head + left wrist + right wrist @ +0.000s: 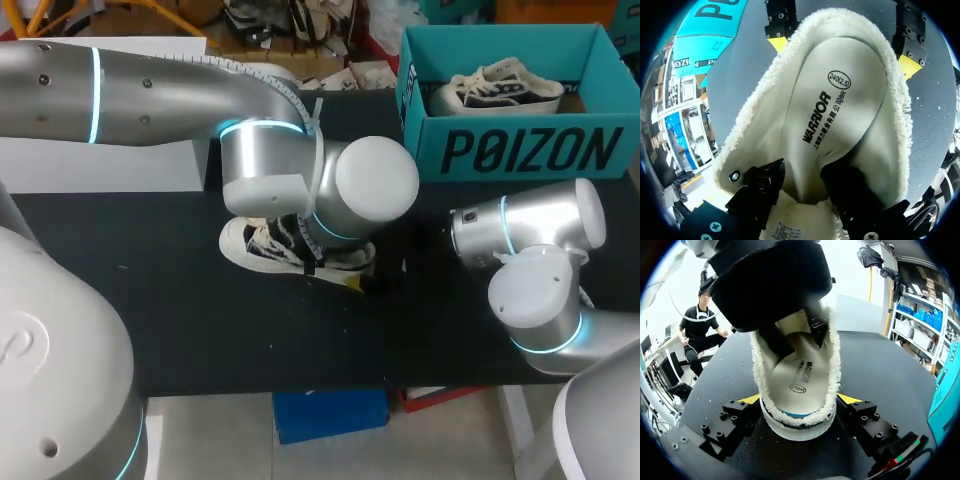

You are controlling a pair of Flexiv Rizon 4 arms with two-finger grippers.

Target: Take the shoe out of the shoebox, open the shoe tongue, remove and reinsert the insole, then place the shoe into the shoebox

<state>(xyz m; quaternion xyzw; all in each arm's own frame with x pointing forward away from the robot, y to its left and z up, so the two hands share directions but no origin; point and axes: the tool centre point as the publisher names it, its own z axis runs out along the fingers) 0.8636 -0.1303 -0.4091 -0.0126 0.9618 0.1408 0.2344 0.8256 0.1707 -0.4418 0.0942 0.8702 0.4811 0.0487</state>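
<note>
A black-and-white fleece-lined shoe (250, 245) lies mid-table on the black mat. Its cream insole (835, 115) lies inside, print side up. My left gripper (805, 192) comes down from above into the shoe's opening, over the front part of the insole (797, 375). Its lower end is hidden in the shoe. My right gripper (800, 400) is at the heel, with one yellow tip against each side of the shoe (800, 425). The teal shoebox (520, 150) stands open at the back right.
A second shoe (495, 88) lies inside the shoebox. A white block (100, 165) sits at the back left behind my left arm. Bare black mat (200, 330) stretches in front of the shoe to the table's near edge.
</note>
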